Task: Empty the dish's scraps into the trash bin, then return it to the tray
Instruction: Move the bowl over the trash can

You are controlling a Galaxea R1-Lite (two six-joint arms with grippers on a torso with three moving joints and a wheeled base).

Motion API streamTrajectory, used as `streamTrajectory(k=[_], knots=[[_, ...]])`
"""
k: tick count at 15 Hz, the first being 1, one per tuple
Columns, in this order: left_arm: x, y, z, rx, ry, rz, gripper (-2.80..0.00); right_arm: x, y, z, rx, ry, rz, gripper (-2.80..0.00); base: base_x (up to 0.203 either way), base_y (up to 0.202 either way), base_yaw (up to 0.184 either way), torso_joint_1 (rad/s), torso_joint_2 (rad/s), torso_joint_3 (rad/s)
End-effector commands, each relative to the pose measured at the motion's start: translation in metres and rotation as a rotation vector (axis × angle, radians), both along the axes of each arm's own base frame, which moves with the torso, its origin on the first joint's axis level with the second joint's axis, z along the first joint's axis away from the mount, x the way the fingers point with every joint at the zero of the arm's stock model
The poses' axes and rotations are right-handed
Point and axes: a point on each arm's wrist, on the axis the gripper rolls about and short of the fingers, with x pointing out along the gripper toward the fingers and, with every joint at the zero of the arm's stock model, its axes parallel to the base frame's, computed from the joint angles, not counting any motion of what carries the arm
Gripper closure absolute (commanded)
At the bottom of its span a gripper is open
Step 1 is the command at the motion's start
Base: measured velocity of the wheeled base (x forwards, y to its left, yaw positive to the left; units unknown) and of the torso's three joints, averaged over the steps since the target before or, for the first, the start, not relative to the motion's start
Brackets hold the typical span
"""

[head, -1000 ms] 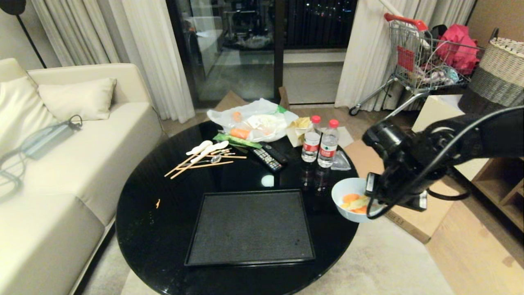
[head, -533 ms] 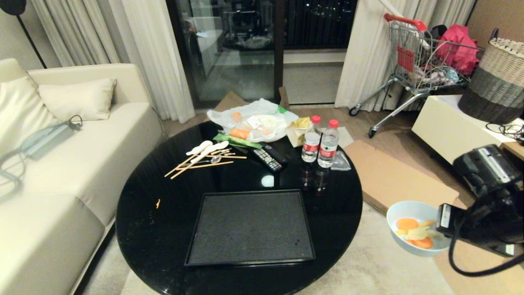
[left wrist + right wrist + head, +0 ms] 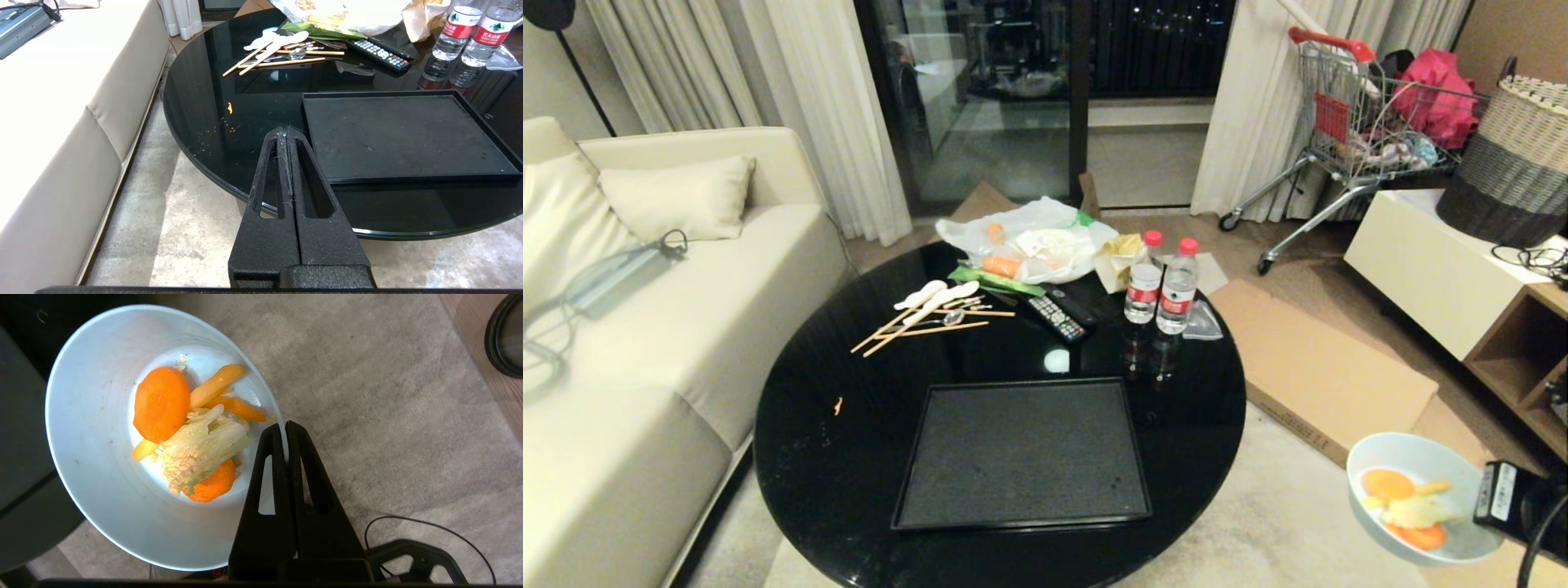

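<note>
The dish (image 3: 1417,498), a pale blue-white bowl, hangs off the round table's right side over the rug, at the head view's lower right. The scraps (image 3: 192,433), orange slices and a pale leafy piece, lie inside it. My right gripper (image 3: 284,428) is shut on the dish's rim, one finger inside and one outside. The black tray (image 3: 1021,453) lies empty on the table's near side. A black-rimmed round thing (image 3: 504,339) shows at the edge of the right wrist view; I cannot tell whether it is the trash bin. My left gripper (image 3: 284,130) is parked, shut, by the table's front edge.
Two water bottles (image 3: 1164,286), a remote (image 3: 1058,314), chopsticks with spoons (image 3: 931,314) and a plastic bag of food (image 3: 1029,241) crowd the table's far half. A sofa (image 3: 645,343) stands left. Flat cardboard (image 3: 1307,359), a low cabinet (image 3: 1437,261) and a woven basket (image 3: 1515,155) are right.
My right arm has swung the dish from the table's right edge out to the right and nearer, over the rug. Most of the arm has left the head view.
</note>
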Motion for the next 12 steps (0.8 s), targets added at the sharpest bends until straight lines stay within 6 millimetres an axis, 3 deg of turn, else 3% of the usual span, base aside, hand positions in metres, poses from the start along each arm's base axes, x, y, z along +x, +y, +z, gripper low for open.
streamTrajectory(k=[1,12], knots=[[0.0000,0.0000,0.0000,0.000,-0.001,0.000,0.00,-0.0174,-0.0022,-0.0008,0.005,-0.026,-0.005,0.00,0.000,0.000,0.000,0.000,0.00,0.000],[0.0000,0.0000,0.0000,0.000,-0.001,0.000,0.00,-0.0258,-0.0035,-0.0094,0.001,-0.002,-0.009,0.00,0.000,0.000,0.000,0.000,0.00,0.000]])
